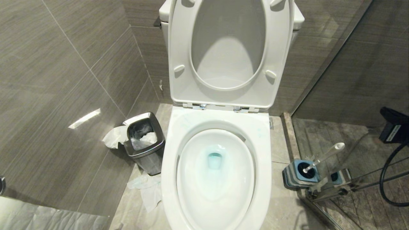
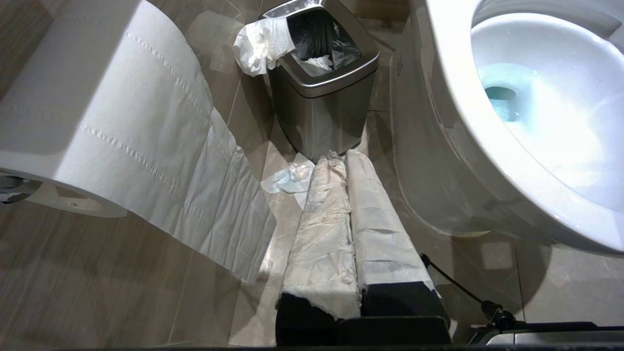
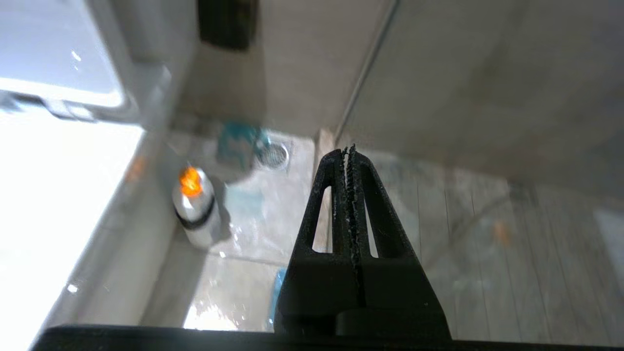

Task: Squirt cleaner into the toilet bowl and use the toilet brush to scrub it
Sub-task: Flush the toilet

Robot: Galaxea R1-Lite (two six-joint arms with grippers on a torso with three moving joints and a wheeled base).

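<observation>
The right hand [image 3: 351, 151] has its serrated fingers pressed flat together with nothing between them, hanging over the floor between the toilet and the glass partition; a small white bottle with an orange cap [image 3: 194, 207] stands on the tiles below it, close to the porcelain. The left hand [image 2: 341, 161] is parked low beside the toilet, its paper-wrapped fingers closed and empty, pointing toward the steel waste bin [image 2: 321, 87]. The toilet brush [image 1: 322, 156] sits in its blue-and-grey holder [image 1: 298, 174] on the floor to the right of the toilet bowl [image 1: 217, 172], handle leaning up and away from the bowl. That handle looks light, stiff and smooth — likely slippery — so a pinch near the upper part, just under the rounded tip, seems best; the holder is loose and may lift with the brush. The cleaner [image 1: 214, 159] already tints the bowl water pale blue.
</observation>
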